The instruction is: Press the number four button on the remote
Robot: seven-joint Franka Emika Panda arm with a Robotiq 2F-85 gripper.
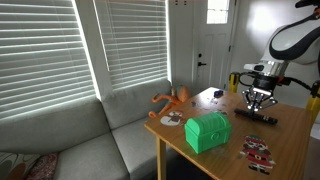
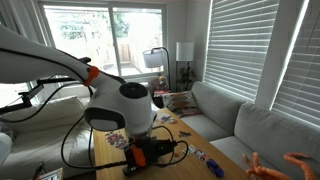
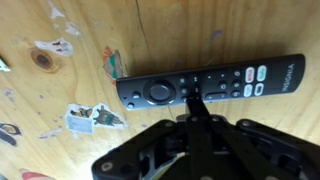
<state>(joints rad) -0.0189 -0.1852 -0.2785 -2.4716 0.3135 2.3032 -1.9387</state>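
The remote [image 3: 230, 80] is a slim black bar that lies flat on the wooden table [image 3: 60, 90], with its round pad to the left and rows of small buttons to the right. My gripper [image 3: 194, 100] is shut, its fingers pressed together into one tip. The tip rests at the remote's near edge around the middle buttons; which button it touches cannot be told. In an exterior view the gripper [image 1: 259, 102] points straight down onto the remote [image 1: 257, 116] at the table's far end.
A green chest [image 1: 208, 131] stands near the table's front. An orange toy [image 1: 172, 100] lies by the sofa-side edge, and a red-and-white patterned flat item [image 1: 257, 150] lies near the front. Stickers [image 3: 90, 118] dot the wood. The arm's body [image 2: 125, 105] fills an exterior view.
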